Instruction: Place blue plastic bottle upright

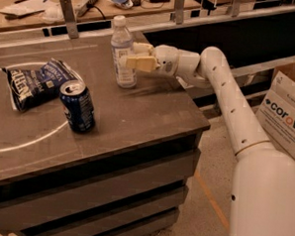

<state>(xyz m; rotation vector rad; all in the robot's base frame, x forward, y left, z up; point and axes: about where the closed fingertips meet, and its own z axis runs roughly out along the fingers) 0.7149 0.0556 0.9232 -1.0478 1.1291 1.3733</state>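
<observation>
The blue plastic bottle (122, 44) is clear and slim with a white cap and a pale label. It stands upright at the back of the dark table (138, 114), its base on the surface. My gripper (128, 56) reaches in from the right at label height. Its tan fingers (139, 64) are open at the bottle's middle, one in front and one behind. The white arm (228, 94) runs off to the right and down.
A dark blue soda can (77, 106) stands upright at the table's front left. A blue snack bag (35, 82) lies behind it inside a white circle mark. A cardboard box (286, 115) sits on the floor to the right. A cluttered bench runs along the back.
</observation>
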